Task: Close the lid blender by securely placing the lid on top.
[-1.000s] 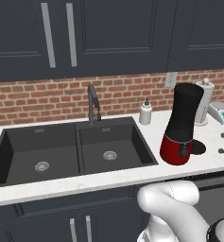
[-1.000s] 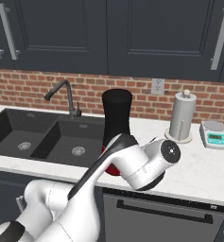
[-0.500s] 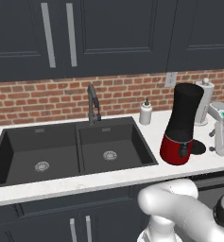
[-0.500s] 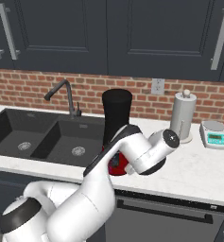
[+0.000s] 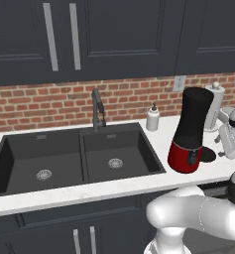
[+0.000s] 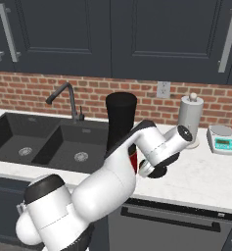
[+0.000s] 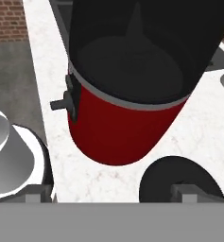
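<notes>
White marbled counter carrying double black sink (set in), soap bottle, blender with lid flat just beside its base, paper towel roll, and scale.

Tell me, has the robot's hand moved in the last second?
Yes. In the left base view the gripper has come in from the right edge, toward the blender and the lid beside it.

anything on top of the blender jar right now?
No. The blender jar's top rim shows bare in both base views. The lid lies on the counter beside the red base, partly covered by it. The jar's inside can be seen in the hand view.
</notes>
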You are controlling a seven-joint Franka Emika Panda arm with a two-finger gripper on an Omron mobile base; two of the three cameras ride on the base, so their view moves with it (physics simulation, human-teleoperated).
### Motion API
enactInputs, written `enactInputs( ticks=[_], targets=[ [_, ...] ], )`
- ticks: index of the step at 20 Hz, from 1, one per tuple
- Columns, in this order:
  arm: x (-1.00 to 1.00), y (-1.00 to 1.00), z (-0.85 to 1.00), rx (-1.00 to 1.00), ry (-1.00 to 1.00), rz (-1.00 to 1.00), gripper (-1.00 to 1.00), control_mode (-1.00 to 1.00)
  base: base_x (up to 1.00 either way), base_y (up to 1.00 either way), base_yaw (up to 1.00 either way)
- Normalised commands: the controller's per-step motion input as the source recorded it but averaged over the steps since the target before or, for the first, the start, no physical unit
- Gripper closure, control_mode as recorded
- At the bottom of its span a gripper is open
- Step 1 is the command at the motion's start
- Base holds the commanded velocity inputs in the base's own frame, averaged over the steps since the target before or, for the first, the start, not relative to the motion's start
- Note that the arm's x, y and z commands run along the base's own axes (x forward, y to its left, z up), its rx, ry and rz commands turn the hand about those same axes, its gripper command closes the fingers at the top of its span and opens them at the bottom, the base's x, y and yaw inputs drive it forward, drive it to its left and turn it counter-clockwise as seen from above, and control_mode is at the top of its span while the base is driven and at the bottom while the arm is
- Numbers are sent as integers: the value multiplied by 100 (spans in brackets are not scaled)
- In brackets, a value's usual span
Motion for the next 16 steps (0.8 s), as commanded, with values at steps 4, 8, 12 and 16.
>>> enactInputs(
  ticks=[4,8,12,16],
  targets=[
    [0,-8,-22,0,0,4,-100,-100,0,0,0],
    [3,13,-20,0,0,1,-100,-100,0,0,0],
    [3,48,-16,0,0,0,-100,-100,0,0,0],
    [8,17,-3,0,0,0,-100,-100,0,0,0]
  ],
)
